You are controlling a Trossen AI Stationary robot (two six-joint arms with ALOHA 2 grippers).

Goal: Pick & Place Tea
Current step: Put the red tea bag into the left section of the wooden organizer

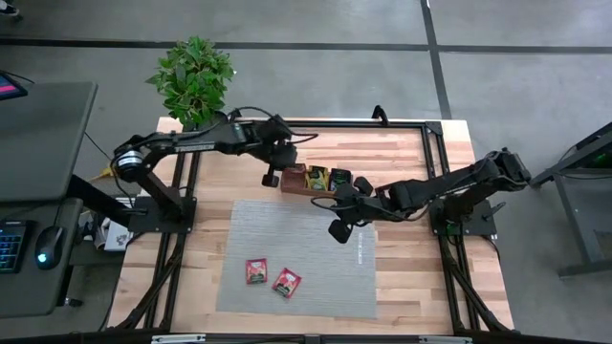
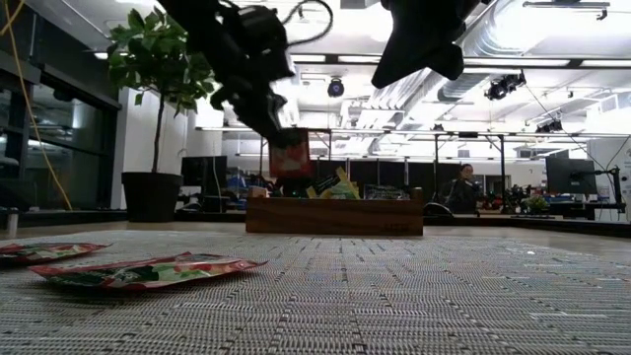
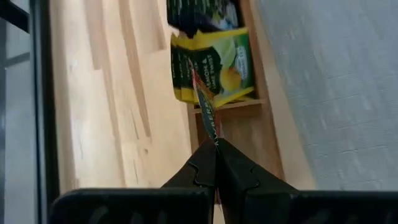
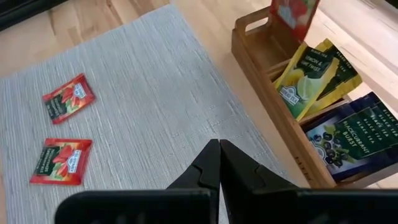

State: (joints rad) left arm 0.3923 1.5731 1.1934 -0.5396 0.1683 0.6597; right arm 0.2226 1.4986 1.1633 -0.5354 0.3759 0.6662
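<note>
Two red sachets (image 1: pixel 271 277) lie flat; one red sachet (image 2: pixel 289 154) hangs upright.

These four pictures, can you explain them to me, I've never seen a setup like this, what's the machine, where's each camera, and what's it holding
It is a robot with two dark arms bolted to a wooden table, each ending in a two-finger gripper.

One picture looks straight down from above. One sits at table height, looking across into the room. The other two come from cameras on each arm's wrist.

On the table lies a grey mat with two red tea sachets. Behind the mat stands a brown wooden tray holding yellow-green sachets and dark ones.

The left gripper is shut on a red sachet, hanging it above the tray's end compartment. The right gripper is shut with nothing in it, above the mat beside the tray. A potted plant stands at the far corner.
</note>
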